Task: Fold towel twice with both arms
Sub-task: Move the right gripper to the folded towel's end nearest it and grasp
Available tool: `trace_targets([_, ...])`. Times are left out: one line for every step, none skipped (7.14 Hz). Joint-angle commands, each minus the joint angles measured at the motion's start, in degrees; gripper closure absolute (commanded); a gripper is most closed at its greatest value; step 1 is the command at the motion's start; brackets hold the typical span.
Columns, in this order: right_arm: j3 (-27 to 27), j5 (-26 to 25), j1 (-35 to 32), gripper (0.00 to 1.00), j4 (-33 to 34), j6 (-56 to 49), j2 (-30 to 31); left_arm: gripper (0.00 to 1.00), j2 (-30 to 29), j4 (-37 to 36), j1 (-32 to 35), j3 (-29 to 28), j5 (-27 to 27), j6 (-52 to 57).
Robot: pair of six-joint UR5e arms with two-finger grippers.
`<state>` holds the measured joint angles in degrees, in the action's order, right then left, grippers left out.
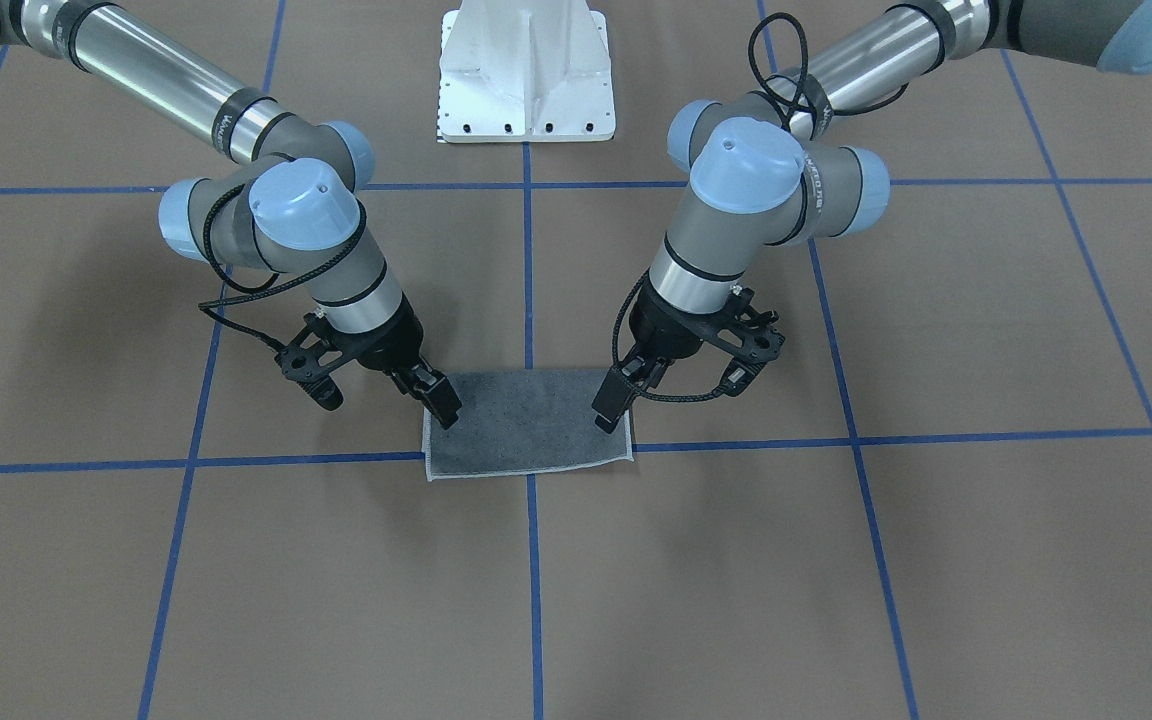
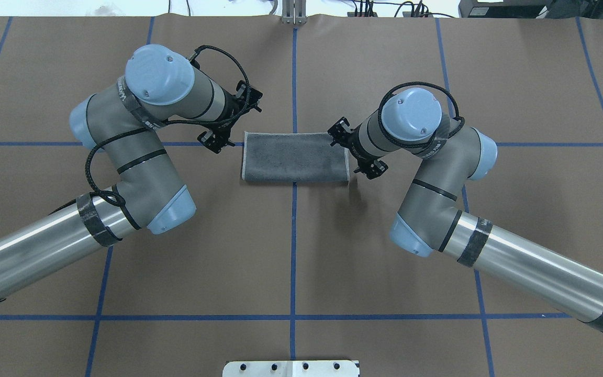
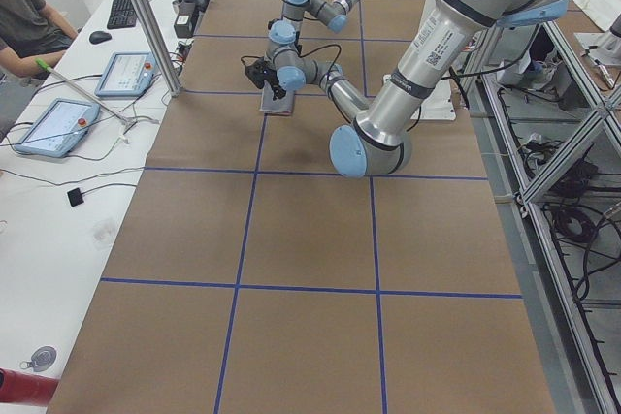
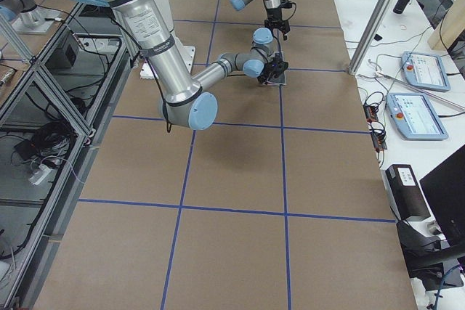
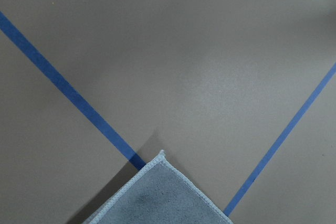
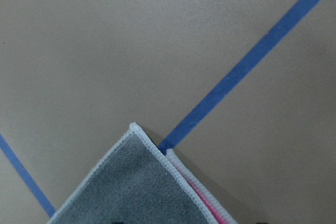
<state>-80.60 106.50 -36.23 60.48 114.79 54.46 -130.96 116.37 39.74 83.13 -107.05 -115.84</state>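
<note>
The towel (image 1: pixel 526 425) lies flat on the table, folded in half into a rectangle with its dark grey face up; it also shows in the overhead view (image 2: pixel 293 157). My left gripper (image 1: pixel 612 405) stands over the towel's end on my left. My right gripper (image 1: pixel 441 400) stands over the other end. Both look open, with the right fingertips low over the cloth and the left ones well above it. The left wrist view shows one grey corner (image 5: pixel 157 198). The right wrist view shows a corner (image 6: pixel 131 187) with the pink lower layer peeking out. No fingers show in either wrist view.
Blue tape lines (image 2: pixel 293 78) cross the brown table. The white pedestal base (image 1: pixel 526 70) stands behind the towel on the robot's side. Tablets and cables (image 3: pixel 58 123) lie on a side bench, where an operator sits (image 3: pixel 24 16).
</note>
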Motion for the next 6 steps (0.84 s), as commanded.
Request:
trace_targets([0.5, -0.1, 0.5, 0.14, -0.1, 0.3, -0.1, 0.00, 0.0, 0.0, 0.0, 0.0, 0.0, 0.0])
trace_targets([0.5, -0.1, 0.5, 0.15, -0.1, 0.5, -0.5, 0.00, 0.0, 0.0, 0.1, 0.0, 0.0, 0.0])
trace_targets([0.7, -0.1, 0.6, 0.17, -0.1, 0.3, -0.4, 0.00, 0.0, 0.0, 0.1, 0.0, 0.0, 0.0])
trace_targets([0.8, -0.1, 0.6, 0.17, -0.1, 0.3, -0.4, 0.00, 0.0, 0.0, 0.1, 0.0, 0.0, 0.0])
trace_targets([0.9, -0.1, 0.6, 0.17, -0.1, 0.3, -0.3, 0.00, 0.0, 0.0, 0.1, 0.0, 0.0, 0.0])
trace_targets([0.9, -0.1, 0.6, 0.18, -0.1, 0.3, -0.3, 0.00, 0.0, 0.0, 0.0, 0.0, 0.0, 0.0])
